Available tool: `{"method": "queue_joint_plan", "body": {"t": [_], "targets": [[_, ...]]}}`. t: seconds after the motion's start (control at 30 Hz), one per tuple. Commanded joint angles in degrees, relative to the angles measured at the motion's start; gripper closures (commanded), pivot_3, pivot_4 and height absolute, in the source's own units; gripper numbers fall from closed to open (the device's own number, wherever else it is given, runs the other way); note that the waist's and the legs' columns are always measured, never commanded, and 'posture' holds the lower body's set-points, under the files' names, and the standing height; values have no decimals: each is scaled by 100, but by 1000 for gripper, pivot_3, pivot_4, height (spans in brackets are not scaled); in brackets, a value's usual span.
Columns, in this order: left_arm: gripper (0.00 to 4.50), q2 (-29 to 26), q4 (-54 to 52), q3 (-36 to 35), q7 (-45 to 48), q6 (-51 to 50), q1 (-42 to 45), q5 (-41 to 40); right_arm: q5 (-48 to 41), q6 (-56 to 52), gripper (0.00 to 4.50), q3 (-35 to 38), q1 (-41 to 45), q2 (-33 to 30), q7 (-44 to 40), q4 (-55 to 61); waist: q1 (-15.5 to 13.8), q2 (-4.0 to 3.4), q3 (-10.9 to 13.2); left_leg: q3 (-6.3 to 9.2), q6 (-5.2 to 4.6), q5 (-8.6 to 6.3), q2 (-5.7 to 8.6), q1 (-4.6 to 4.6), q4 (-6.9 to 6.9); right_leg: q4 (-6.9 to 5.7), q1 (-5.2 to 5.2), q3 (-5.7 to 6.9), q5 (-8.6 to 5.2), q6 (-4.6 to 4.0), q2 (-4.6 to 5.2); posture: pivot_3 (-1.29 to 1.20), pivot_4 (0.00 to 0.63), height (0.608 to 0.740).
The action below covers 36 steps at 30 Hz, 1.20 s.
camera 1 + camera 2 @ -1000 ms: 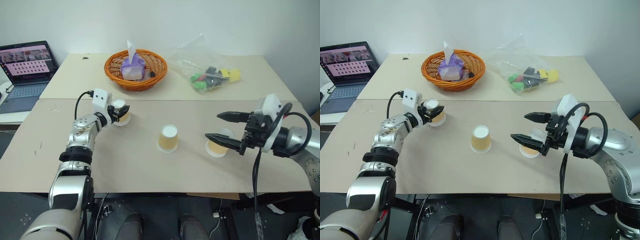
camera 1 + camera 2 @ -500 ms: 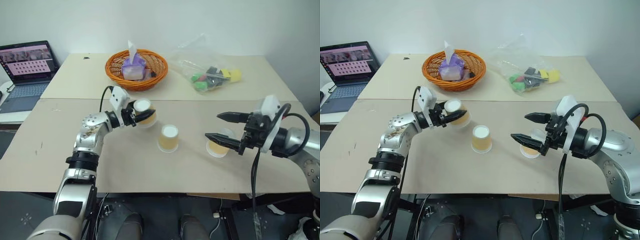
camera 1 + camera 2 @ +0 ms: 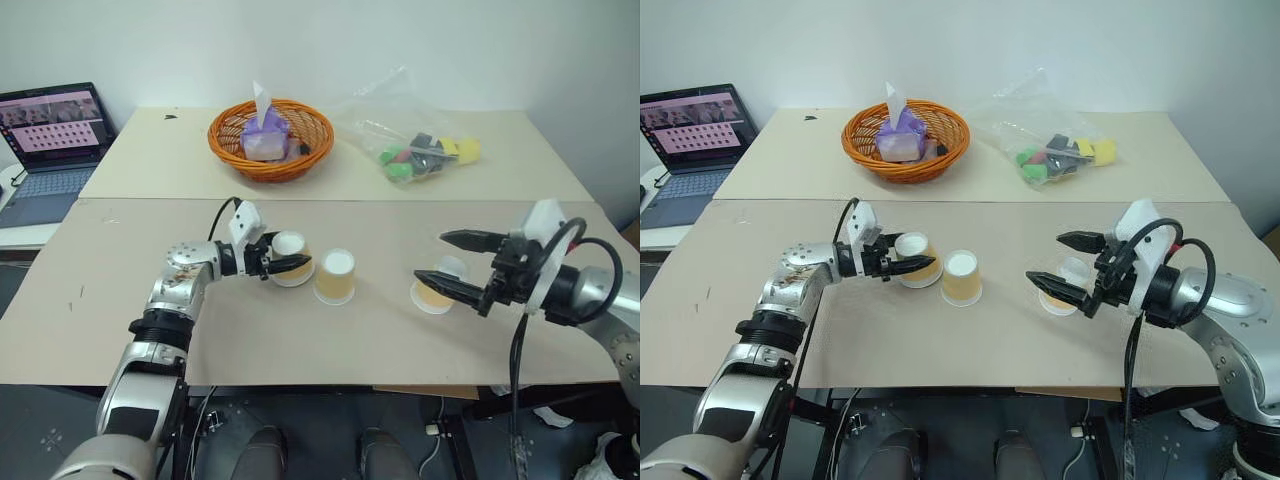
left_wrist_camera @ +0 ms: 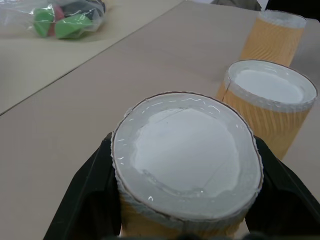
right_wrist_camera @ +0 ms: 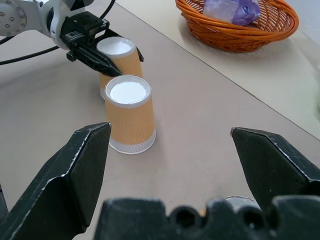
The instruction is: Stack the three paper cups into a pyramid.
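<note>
The left pincer [image 3: 283,262] is clamped on one paper cup [image 3: 292,257], base-up, just beside the middle cup [image 3: 336,276] on the table [image 3: 100,290]; set down crooked or too near, it could topple that neighbour. The right pincer [image 3: 452,263], spread wide and empty, hovers over the third cup [image 3: 432,294], whose edge just shows at the bottom of the right wrist view, with the basket [image 5: 235,30] farther off.

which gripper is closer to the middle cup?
Left. The left gripper, shut on its own cup, sits right beside the middle cup. The right gripper is open, well off to the other side, above the third cup.
</note>
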<state>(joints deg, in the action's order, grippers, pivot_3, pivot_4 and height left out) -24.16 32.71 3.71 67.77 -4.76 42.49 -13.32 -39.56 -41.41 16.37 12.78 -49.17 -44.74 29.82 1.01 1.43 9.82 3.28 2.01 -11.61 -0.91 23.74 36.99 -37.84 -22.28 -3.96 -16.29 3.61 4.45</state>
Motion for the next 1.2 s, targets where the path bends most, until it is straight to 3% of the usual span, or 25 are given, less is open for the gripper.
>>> {"method": "queue_joint_plan", "body": {"t": [0.03,0.7,0.77,0.87,1.2], "targets": [[2055,-23,-74,120,283,346,-20,68,-93,73,0,237,11,-20,77,194,2,0,0,0,0,0,0,0,0,0,0,0,0,0,0,0,150,740],[2055,92,-250,293,343,439,-297,108,-54,118,0,208,155,-122,-53,82,-5,-1,-1,0,0,0,0,-2,1,-1,2,0,0,0,0,0,150,740],[1049,96,-280,290,355,384,-314,85,-52,119,0,204,161,-128,-60,79,-4,-1,-1,0,0,0,0,-2,1,-1,3,0,0,0,0,0,150,740],[61,82,-332,300,387,330,-344,66,-57,116,0,198,174,-136,-69,72,-4,-1,0,0,0,0,0,-1,1,0,2,0,0,0,0,0,150,740],[61,0,-482,262,349,280,-319,44,-58,120,0,175,218,-135,-101,23,-2,-1,0,0,0,0,0,-1,1,-1,1,0,0,0,0,0,150,740]]}}
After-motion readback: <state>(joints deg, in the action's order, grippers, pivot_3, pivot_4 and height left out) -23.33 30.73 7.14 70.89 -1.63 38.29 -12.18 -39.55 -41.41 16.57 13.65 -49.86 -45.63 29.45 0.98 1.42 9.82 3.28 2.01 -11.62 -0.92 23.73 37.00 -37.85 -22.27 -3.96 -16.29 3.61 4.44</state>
